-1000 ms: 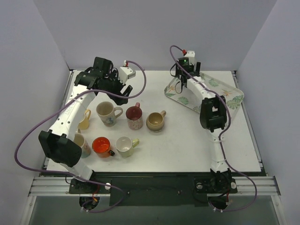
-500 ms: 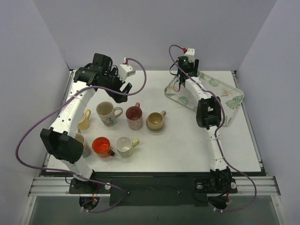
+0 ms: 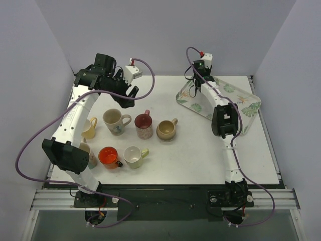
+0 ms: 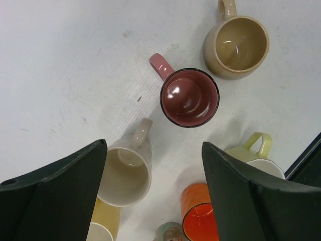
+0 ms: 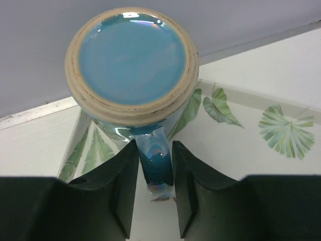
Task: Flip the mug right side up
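The right claw (image 5: 155,150) pinches the handle (image 5: 155,168), jutting toward six o'clock, of the upside-down blue mug (image 5: 133,55), base facing up.

A white surface (image 3: 195,150) carries a leaf-printed tray (image 3: 247,107) at its far right corner, lying flat, turned at an angle. Left of centre, upright mugs stand in two loose rows: a yellow mug (image 3: 90,128), a cream mug (image 3: 114,120), a maroon mug (image 3: 143,123) and a tan mug (image 3: 165,130) behind; a half-hidden patterned mug (image 3: 91,157), an orange mug (image 3: 108,156) and a white mug (image 3: 134,155) with a pale green handle in front.
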You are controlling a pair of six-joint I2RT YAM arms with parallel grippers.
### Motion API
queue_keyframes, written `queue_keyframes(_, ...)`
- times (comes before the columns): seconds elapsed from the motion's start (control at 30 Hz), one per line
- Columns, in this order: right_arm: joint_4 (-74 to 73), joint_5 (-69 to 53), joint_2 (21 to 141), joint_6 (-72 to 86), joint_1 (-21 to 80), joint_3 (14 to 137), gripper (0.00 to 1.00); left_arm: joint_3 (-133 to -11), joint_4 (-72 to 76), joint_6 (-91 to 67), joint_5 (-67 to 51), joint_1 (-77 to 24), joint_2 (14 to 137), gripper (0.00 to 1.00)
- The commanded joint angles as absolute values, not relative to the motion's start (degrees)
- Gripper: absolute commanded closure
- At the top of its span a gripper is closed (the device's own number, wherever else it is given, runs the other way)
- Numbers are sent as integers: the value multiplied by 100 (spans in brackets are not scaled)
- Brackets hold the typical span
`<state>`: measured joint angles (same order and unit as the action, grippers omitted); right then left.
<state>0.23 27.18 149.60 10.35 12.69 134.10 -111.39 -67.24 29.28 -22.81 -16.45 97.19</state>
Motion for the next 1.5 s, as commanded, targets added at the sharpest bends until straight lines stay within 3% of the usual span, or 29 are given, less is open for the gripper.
queue_keyframes(0.0, -193, 2655, 14888, 1151, 1160, 13781, 77, -11417, -6855, 3059, -2601, -1591, 9721, 13)
queue_keyframes(0.1, -72, 2418, 14784, 1116, 1134, 13625, 100, -11347, -6786, 3041, -2593, -1582, 9721, 13)
queue_keyframes(0.2, 666, 2146, 14126, 1133, 1125, 12284, 100, -11233, -6733, 3032, -2663, -1582, 9694, 13)
queue_keyframes(0.4, 1616, 1188, 12298, 2818, 879, 10418, 100, -11241, -6750, 3111, -2558, -1793, 9861, 12)
queue_keyframes(0.73, 2056, 44, 10321, 4331, 580, 8212, 100, -10873, -5785, 3541, -1363, -3321, 9932, 9)
queue_keyframes(0.93, 2013, -527, 9293, 4886, 589, 7296, 100, -9696, -3948, 4279, -485, -4234, 9529, 7)
queue_keyframes(1.17, 1249, -361, 7921, 4466, 1106, 6794, 100, -8140, -1927, 5386, 859, -4272, 8764, 7)
queue_keyframes(1.3, 1055, -229, 7463, 4386, 1300, 6592, 100, -7770, -1836, 5765, 1520, -4096, 8307, 7)
queue_keyframes(1.47, 958, -185, 7049, 4447, 1468, 6407, 100, -7750, -2449, 6240, 1135, -3700, 7278, 7)
